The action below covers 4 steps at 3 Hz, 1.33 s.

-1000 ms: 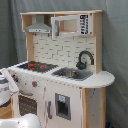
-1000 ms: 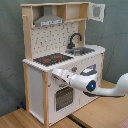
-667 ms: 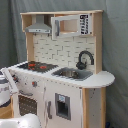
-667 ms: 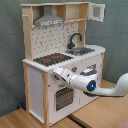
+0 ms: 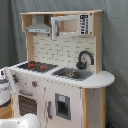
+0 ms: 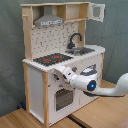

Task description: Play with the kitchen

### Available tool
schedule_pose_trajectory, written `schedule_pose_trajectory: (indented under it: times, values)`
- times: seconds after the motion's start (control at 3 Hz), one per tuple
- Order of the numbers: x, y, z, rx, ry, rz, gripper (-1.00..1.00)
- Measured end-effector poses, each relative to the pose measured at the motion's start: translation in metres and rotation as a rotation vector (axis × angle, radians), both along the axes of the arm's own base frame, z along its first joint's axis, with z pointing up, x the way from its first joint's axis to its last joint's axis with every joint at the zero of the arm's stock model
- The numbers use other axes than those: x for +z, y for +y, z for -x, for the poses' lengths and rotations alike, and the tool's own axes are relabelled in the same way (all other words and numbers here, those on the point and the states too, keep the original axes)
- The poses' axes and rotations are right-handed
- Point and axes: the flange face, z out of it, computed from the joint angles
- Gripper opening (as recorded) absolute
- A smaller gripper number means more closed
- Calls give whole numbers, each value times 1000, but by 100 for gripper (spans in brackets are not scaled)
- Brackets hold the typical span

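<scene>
Kitchen (image 6: pixel 60 65): rigid, heavy, won't shift; only knobs, oven door, microwave door and cabinet door under the sink give. Gripper (image 6: pixel 61 74) at knob panel, grip state unclear.

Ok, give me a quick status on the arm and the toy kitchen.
Claw at the toy kitchen front, by the knobs below the stovetop. Oven door shut. Nothing in the way.

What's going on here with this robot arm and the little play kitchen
A single robot arm is reaching toward the front of the toy kitchen. In the second exterior view its hand is up against the front panel just below the stovetop, above the oven door. Whether it is gripping anything cannot be made out. The faucet and sink sit untouched beside the stovetop.
</scene>
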Motion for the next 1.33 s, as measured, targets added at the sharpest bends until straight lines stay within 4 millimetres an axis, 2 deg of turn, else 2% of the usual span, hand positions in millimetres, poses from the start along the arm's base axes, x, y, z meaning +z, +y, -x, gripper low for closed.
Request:
schedule_pose_trajectory:
  times: [0.33,0.67,1.0,1.33]
  values:
    - [0,0,0,-8,4,-90,-100]
    - [0,1,1,-5,4,-92,100]
    - [-1,2,1,-1,7,-99,100]
    - [4,-3,6,18,2,-11,100]
